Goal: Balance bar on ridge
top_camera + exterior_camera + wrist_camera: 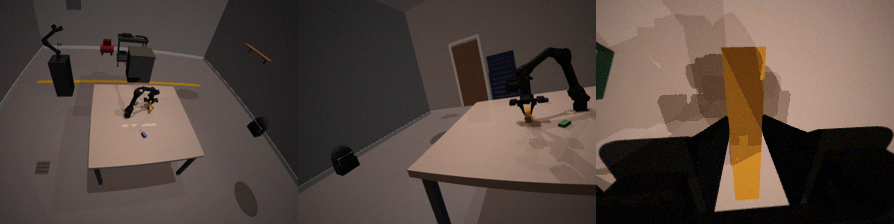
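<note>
My gripper (150, 104) (527, 114) (745, 119) points down at the far middle of the table and is shut on the orange bar (150, 108) (527, 111) (743, 95). In the wrist view the bar runs straight away from me between the two dark fingers, with its shadow on the table behind it. In the exterior view a small grey piece (528, 120), the ridge, sits right under the bar. I cannot tell whether the bar touches it. The ridge is hidden in the wrist view.
A green block (136, 103) (564, 123) (602, 70) lies on the table (114, 148) (483, 148) near the arm's base. A blue block (144, 134) lies nearer the front, beside white floor-like marks (148, 124) on the table top.
</note>
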Motion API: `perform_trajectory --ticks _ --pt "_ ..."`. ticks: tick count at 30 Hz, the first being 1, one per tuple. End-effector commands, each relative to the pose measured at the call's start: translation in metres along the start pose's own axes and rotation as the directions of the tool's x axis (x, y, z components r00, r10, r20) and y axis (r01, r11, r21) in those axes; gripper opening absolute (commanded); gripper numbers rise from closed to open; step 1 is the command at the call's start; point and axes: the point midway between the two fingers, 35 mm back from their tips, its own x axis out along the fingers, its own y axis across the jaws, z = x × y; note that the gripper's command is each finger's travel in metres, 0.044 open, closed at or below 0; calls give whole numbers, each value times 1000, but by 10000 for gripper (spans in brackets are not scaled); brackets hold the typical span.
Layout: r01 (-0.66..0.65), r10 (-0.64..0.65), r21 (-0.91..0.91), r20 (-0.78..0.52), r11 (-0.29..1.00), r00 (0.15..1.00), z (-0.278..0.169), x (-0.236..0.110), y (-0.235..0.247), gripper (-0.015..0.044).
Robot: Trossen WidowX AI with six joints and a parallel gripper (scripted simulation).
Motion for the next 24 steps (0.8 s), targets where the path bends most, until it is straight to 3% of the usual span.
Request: perform_trajectory --ticks 1,20,24 --pt "0 0 0 0 1000 1000 0 0 0 0" --pt "0 0 0 0 1000 1000 0 0 0 0" --pt "0 0 0 0 1000 1000 0 0 0 105"
